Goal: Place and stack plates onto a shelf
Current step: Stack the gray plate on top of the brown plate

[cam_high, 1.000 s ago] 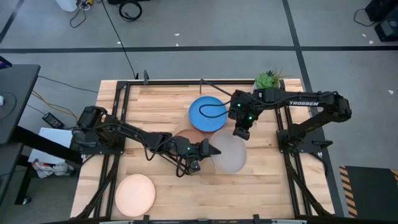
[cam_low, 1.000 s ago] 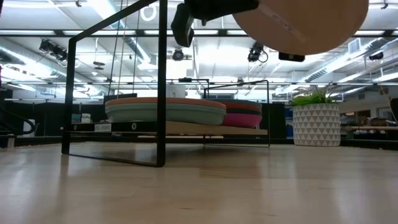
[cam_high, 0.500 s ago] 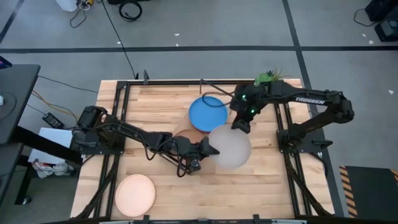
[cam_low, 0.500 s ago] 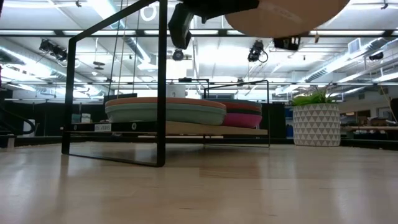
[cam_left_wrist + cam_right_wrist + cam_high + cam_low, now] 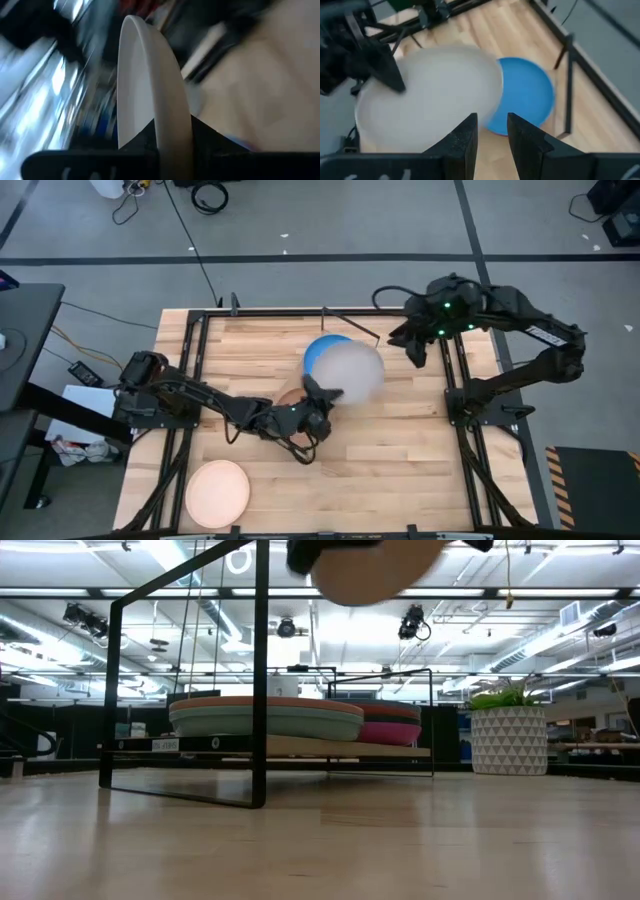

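Observation:
My left gripper (image 5: 322, 395) is near the table's middle, shut on a grey plate (image 5: 350, 370) that hovers over the bright blue plate (image 5: 316, 352). The low view shows the grey plate (image 5: 375, 570) high above the shelf's pale board (image 5: 300, 747). On that board lie a teal plate (image 5: 265, 722) with an orange one on top, and a magenta plate (image 5: 392, 730). A terracotta plate (image 5: 291, 392) peeks out beside the blue one. My right gripper (image 5: 413, 352) is open, off to the far right, touching nothing; its wrist view looks down on both plates. My left gripper pinches the grey plate's rim (image 5: 172, 117) between its two fingers, on the plate's left, near side. The fingers come in from the table's left. The plate is lifted clear and sticks out beyond the fingertips, partly over the blue plate (image 5: 525, 95).
A cream plate (image 5: 217, 492) lies near the table's near-left corner. The shelf's black wire frame (image 5: 260, 670) stands tall around the board. A potted plant (image 5: 508, 740) sits at the far right. Bare tabletop (image 5: 400, 470) lies on the near right.
My right gripper has left the grey plate's far rim and drawn back up toward the table's far right. My left gripper has carried the plate toward the far edge and slightly left, from beside the blue plate to over it, and higher.

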